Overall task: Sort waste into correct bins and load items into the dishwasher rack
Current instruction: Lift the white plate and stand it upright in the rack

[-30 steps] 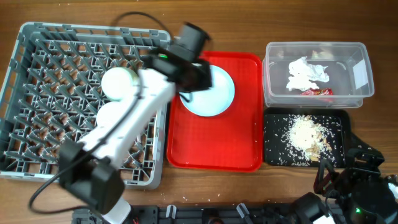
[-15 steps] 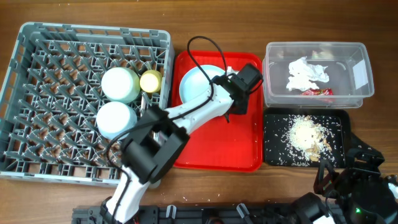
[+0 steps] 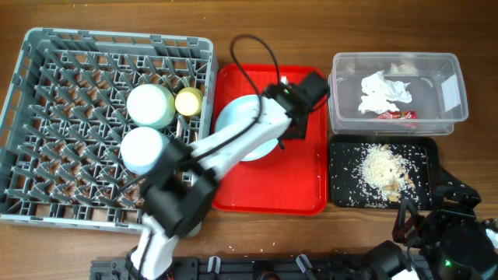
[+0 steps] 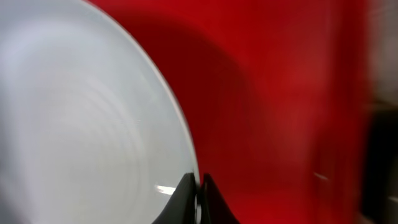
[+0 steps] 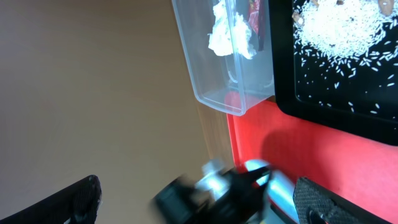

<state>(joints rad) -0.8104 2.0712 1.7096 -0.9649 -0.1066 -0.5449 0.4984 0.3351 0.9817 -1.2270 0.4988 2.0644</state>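
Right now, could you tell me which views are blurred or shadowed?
Left wrist: motion-smeared, the plate rim soft, a dark shadow beside it on the red tray. Right wrist: the tub sharp, the left arm blurred. Overhead: sharp except for the blurred left arm, evenly lit.

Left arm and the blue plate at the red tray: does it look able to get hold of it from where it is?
Probably yes. The left gripper sits at the right rim of the light blue plate, seemingly shut on its edge in the wrist view. Nothing else shows beside it on the red tray.
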